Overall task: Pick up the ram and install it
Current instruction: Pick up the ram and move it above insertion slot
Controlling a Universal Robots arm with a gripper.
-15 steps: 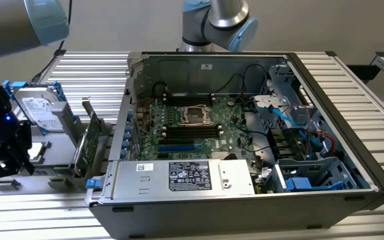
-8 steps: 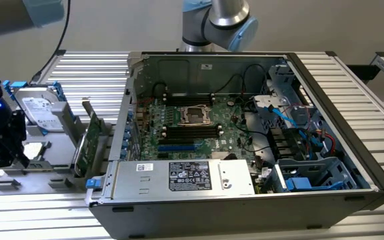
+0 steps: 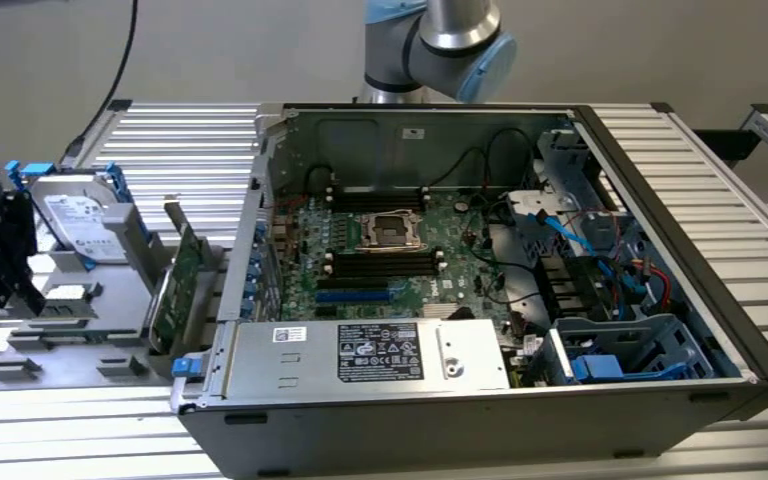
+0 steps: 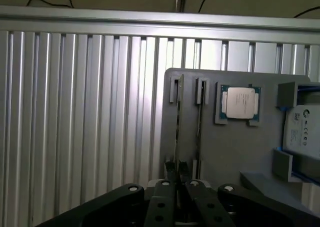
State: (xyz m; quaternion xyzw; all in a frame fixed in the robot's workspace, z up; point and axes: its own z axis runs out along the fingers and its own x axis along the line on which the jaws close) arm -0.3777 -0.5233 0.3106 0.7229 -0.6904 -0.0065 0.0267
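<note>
Ext. view: your arm (image 3: 444, 40) shows at upper centre of the frame, above the far wall of the open PC case (image 3: 357, 140), which takes centre and lower right. Inside it the motherboard (image 3: 462, 255) lies flat, w/ black slots (image 3: 377, 263) just below the CPU socket (image 3: 391, 228); the PSU (image 3: 371, 352) sits along the case's near edge. At the exterior view's left a grey tray (image 3: 77, 352) rests on the ribbed table (image 3: 157, 140), carrying a hard drive (image 3: 75, 215) at upper left and a big green expansion card (image 3: 181, 290) standing on edge next to the case.

Wrist view: your gripper (image 4: 178, 173) points toward that tray. The ram (image 4: 178, 122) is there, seen edge-on as a thin stick, showing at the bracket holders near the tray's outer edge and running straight away from the gripper. Its near end meets the gripper in the pic. A dark parallel line (image 4: 199, 122) lies just beside it: stick or empty groove, can't tell. Processor chip (image 4: 239, 103) sits beyond that, then the drive. Tool state: can't tell whether clamped or not.
</note>
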